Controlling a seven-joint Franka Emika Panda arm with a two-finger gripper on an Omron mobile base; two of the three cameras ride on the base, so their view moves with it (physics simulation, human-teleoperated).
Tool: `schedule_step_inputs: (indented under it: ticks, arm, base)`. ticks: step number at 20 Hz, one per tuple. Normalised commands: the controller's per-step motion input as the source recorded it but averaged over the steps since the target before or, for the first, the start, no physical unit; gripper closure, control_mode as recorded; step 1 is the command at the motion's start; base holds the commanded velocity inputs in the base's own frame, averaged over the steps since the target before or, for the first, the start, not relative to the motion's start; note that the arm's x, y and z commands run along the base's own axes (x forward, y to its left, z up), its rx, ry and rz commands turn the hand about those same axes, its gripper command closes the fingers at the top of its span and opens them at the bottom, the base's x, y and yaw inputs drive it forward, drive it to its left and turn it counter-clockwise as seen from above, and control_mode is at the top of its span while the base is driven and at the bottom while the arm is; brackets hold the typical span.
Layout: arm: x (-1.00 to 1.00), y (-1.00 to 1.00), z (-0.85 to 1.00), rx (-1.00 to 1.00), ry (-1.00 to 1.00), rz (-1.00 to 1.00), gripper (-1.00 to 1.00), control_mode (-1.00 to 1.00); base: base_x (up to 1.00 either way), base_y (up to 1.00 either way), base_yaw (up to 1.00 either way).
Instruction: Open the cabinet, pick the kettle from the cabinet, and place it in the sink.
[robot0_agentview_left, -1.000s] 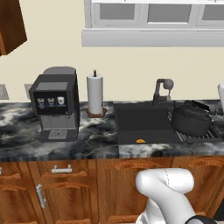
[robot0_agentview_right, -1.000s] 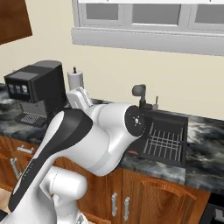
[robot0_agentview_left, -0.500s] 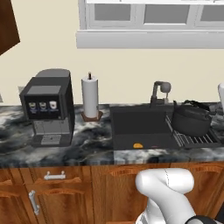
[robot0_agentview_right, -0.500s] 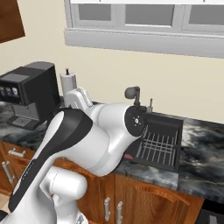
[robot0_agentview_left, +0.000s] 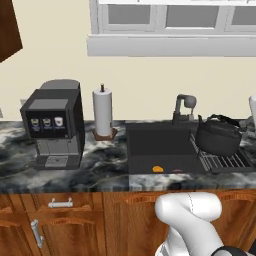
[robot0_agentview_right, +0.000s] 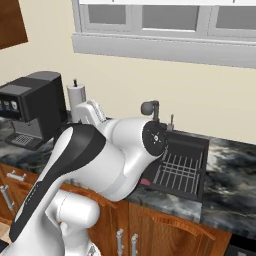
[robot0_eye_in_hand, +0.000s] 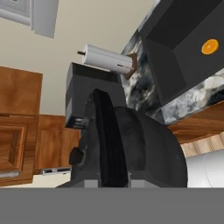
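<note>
Closest in the hand view, filling the lower centre of the frame, is the kettle (robot0_eye_in_hand: 131, 148): a squat, round, dark grey body with faint ridged bands, a broad black arched handle running up its middle and a small knob at lower left. The gripper (robot0_eye_in_hand: 107, 181) is closed on that handle at the bottom of the frame, with the kettle's body swelling out to the right.

In the left base view the kettle (robot0_agentview_left: 218, 137) sits at the right middle of the frame, above the wire rack (robot0_agentview_left: 220, 159) on the right side of the sink (robot0_agentview_left: 157, 145); its thin arched handle rises over a rounded lid, and whether it touches the rack cannot be told. A small orange object (robot0_agentview_left: 157, 169) lies on the basin floor near the front edge.

Beyond the basin, the grey curved faucet (robot0_agentview_left: 183, 107) stands at the back rim. Left of it are the paper towel roll (robot0_agentview_left: 102, 112) and, further left, the black coffee machine (robot0_agentview_left: 55, 125) on the marbled counter (robot0_agentview_left: 107, 160). A corner of the cabinet (robot0_agentview_left: 10, 30) shows at upper left.
</note>
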Motion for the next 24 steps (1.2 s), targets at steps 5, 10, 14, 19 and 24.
schedule_step_inputs:
  ticks: [5,10,14,19,24]
  arm:
    - [0.0,0.0,0.0,0.0,0.0,0.0,1.0,1.0]
    - [0.0,0.0,0.0,0.0,0.0,0.0,1.0,1.0]
    - [0.0,0.0,0.0,0.0,0.0,0.0,1.0,1.0]
    - [0.0,0.0,0.0,0.0,0.0,0.0,1.0,1.0]
    - [0.0,0.0,0.0,0.0,0.0,0.0,1.0,1.0]
  base:
    - [0.36,-0.25,0.02]
    - [0.4,-0.23,0.0]
    - [0.34,-0.22,0.0]
    - [0.18,-0.15,0.0]
    - [0.0,0.0,0.0]
